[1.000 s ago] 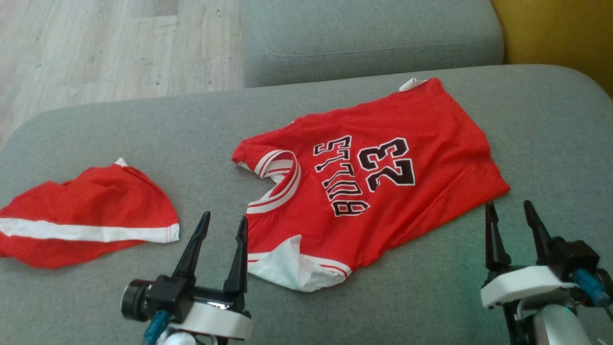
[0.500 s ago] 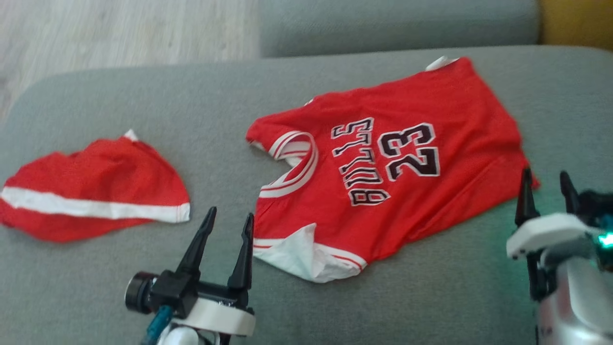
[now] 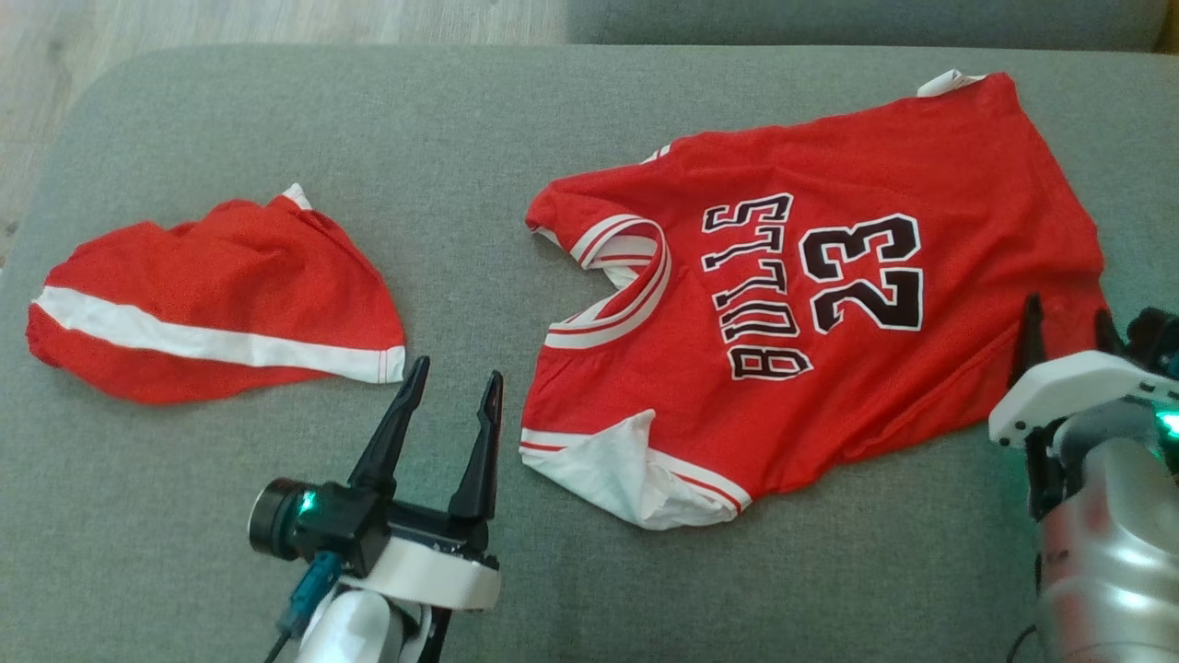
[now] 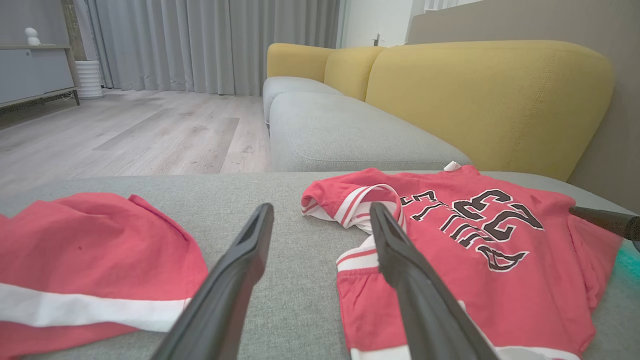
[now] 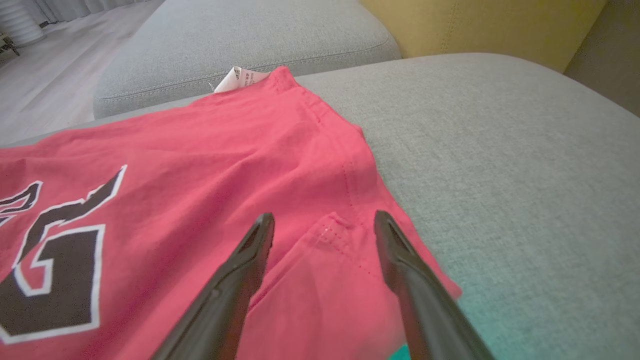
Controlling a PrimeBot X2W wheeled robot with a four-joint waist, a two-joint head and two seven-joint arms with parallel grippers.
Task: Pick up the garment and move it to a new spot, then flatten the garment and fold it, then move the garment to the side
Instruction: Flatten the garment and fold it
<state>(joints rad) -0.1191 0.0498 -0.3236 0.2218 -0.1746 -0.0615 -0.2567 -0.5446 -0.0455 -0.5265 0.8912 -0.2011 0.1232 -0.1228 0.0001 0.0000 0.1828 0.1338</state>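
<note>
Red shorts (image 3: 212, 295) lie well left of the red Bulls jersey (image 3: 829, 166) on the grey sofa cushion (image 3: 461, 120). The left gripper (image 3: 460, 368), fingers apart, stands just left of the jersey's near armhole. The jersey lies flat with its long axis left to right, collar leftward and hem rightward. The right gripper (image 3: 1067, 307), fingers apart, is over the near hem corner.

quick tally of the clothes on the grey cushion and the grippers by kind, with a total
red bulls jersey: 1
red garment with white stripe: 1
grippers, left gripper and right gripper: 2
total: 4
</note>
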